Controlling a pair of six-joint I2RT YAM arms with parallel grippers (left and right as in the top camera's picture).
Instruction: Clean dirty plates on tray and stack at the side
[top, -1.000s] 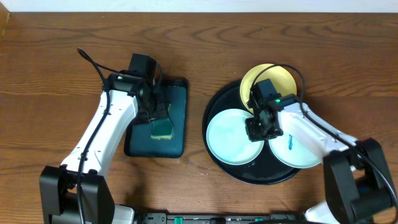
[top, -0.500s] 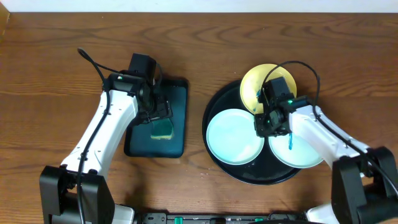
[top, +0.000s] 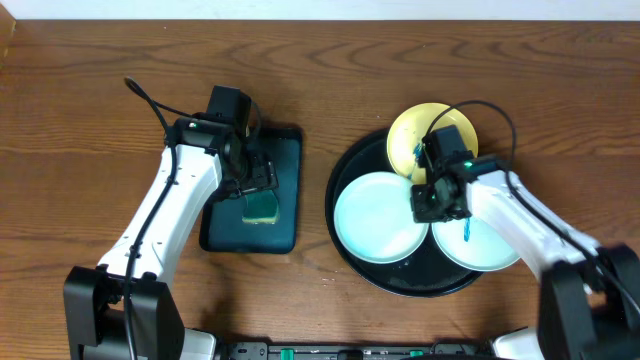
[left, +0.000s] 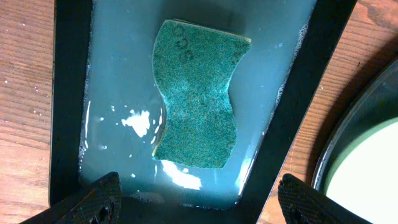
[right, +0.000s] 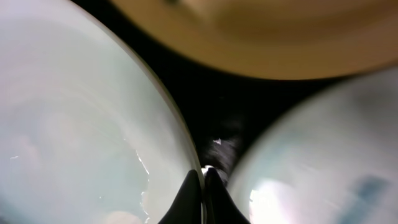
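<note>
Jaws wide on left gripper (left: 200, 206) over sponge (left: 198, 93), pinched together on right gripper (right: 202, 180); three plates (top: 377, 218) on tray (top: 400, 278), three o'clock, unstacked.

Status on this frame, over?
Left gripper open, over sponge in wet teal tray. Right gripper shut, tips at unsmeared mint plate rim; grip unclear. Yellow plate, smeared mint plate alongside on black tray; none stacked. No obstruction seen.

Green wavy scouring sponge (left: 199, 96) lies flat in soapy water in rectangular dark teal tray (left: 71, 93) on brown wooden desk (left: 25, 112). Left gripper (left: 202, 202) fingers spread wide, clear of sponge. Right edge: large round black tray (left: 354, 130) holding pale mint-white plastic plate (left: 370, 183).
</note>
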